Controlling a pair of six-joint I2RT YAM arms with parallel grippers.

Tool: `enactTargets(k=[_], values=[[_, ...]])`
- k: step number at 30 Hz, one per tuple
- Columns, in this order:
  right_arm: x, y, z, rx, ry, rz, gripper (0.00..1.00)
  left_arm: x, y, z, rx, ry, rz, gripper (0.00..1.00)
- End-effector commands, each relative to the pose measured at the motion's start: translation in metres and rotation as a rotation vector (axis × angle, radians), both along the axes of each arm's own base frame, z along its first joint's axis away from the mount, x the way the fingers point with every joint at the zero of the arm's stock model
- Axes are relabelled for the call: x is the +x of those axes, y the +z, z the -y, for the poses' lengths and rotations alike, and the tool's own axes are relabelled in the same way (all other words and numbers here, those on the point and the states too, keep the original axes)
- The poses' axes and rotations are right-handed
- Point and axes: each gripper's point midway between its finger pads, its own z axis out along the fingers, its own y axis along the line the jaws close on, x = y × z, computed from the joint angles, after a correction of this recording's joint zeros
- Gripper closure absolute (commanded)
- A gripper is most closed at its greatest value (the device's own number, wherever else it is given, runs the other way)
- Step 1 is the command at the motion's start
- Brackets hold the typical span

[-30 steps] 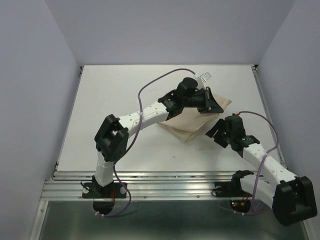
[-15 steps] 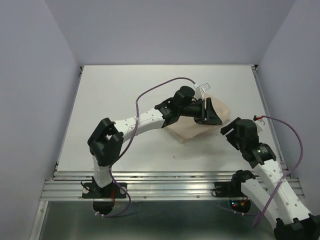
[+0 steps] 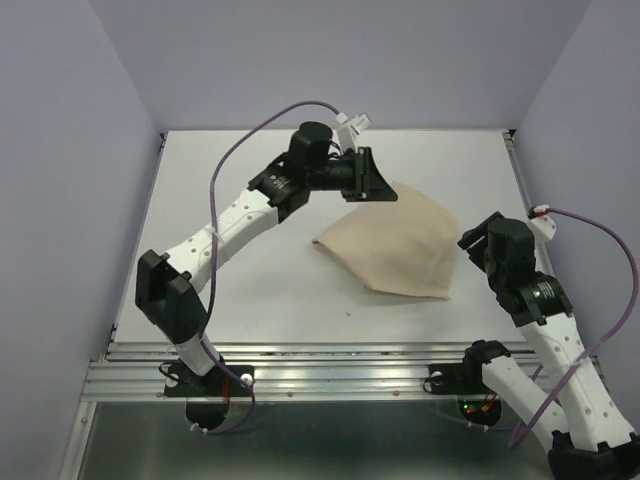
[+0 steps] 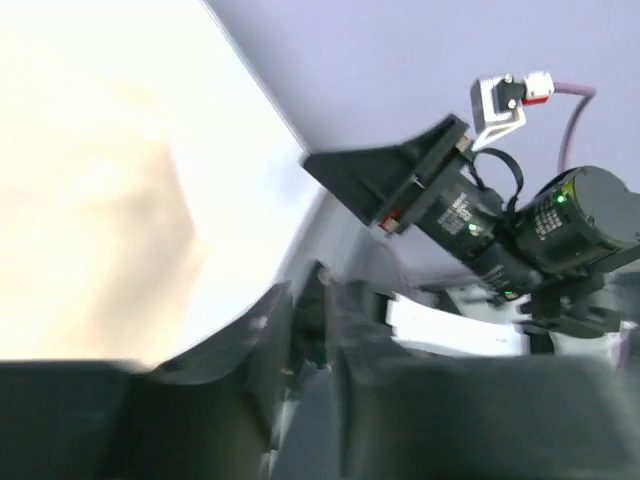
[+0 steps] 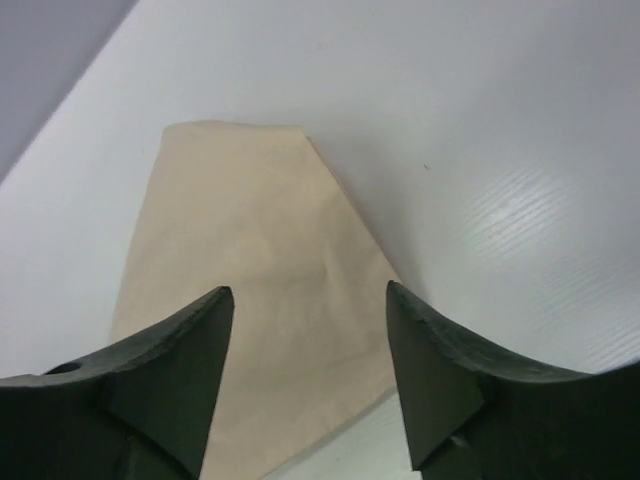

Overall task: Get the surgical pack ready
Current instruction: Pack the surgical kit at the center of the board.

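Wrapping step, I'd say: the cloth (image 3: 400, 245) lies folded on the table (image 3: 230, 200), the right gripper (image 5: 308, 300) wide and empty beside it, the left gripper (image 3: 370, 180) above its far corner, spread unclear; next comes pinching a corner.

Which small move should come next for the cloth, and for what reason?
Probably lower the right gripper onto the right edge of the cloth and pinch it: its jaws stand open above that edge, the cloth lies flat and seemingly folded, and the left gripper holds nothing.
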Motion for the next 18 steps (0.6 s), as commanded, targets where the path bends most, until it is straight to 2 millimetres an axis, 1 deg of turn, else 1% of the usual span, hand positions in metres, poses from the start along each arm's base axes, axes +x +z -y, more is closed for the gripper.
enactTargets(k=[1,2,3,4,5,6,8,9,10,11,12,13,14,16,17,18], values=[[0.03,0.002,-0.033,0.005,0.175,0.003,0.41,0.028,-0.019,-0.029,0.06,0.086,0.012,0.83],[0.039,-0.011,-0.044,0.01,0.224,-0.043,0.45,0.041,-0.027,-0.033,0.096,0.134,0.02,0.91],[0.047,-0.011,-0.049,0.01,0.245,-0.049,0.5,0.05,-0.043,-0.032,0.143,0.149,0.031,0.98],[0.055,-0.012,-0.054,0.015,0.26,-0.054,0.58,0.058,-0.047,-0.034,0.169,0.177,0.04,1.0],[0.064,-0.026,-0.057,0.009,0.259,-0.111,0.63,0.065,-0.059,-0.038,0.214,0.206,0.03,1.0],[0.07,-0.026,-0.059,0.003,0.262,-0.122,0.67,0.072,-0.072,-0.038,0.238,0.212,0.024,1.0],[0.089,-0.017,-0.065,-0.015,0.288,-0.095,0.68,0.08,-0.086,-0.04,0.27,0.23,0.028,1.0],[0.1,-0.025,-0.069,-0.025,0.308,-0.121,0.68,0.081,-0.098,-0.037,0.289,0.22,0.015,1.0],[0.11,-0.018,-0.075,-0.026,0.333,-0.104,0.65,0.08,-0.103,-0.036,0.295,0.209,0.012,1.0],[0.12,-0.018,-0.08,-0.036,0.353,-0.107,0.65,0.08,-0.112,-0.036,0.301,0.205,0.005,1.0],[0.129,-0.019,-0.085,-0.028,0.384,-0.12,0.64,0.081,-0.121,-0.036,0.31,0.207,-0.004,1.0],[0.14,-0.037,-0.093,-0.025,0.416,-0.177,0.64,0.081,-0.128,-0.037,0.318,0.209,-0.012,1.0],[0.155,-0.024,-0.101,-0.028,0.448,-0.153,0.64,0.078,-0.14,-0.038,0.334,0.205,-0.027,1.0],[0.168,-0.031,-0.118,0.01,0.514,-0.168,0.64,0.074,-0.153,-0.04,0.349,0.195,-0.042,1.0],[0.181,-0.039,-0.127,0.078,0.573,-0.164,0.64,0.066,-0.165,-0.042,0.353,0.176,-0.064,1.0],[0.186,-0.042,-0.132,0.123,0.612,-0.147,0.64,0.062,-0.173,-0.043,0.355,0.169,-0.078,1.0]])
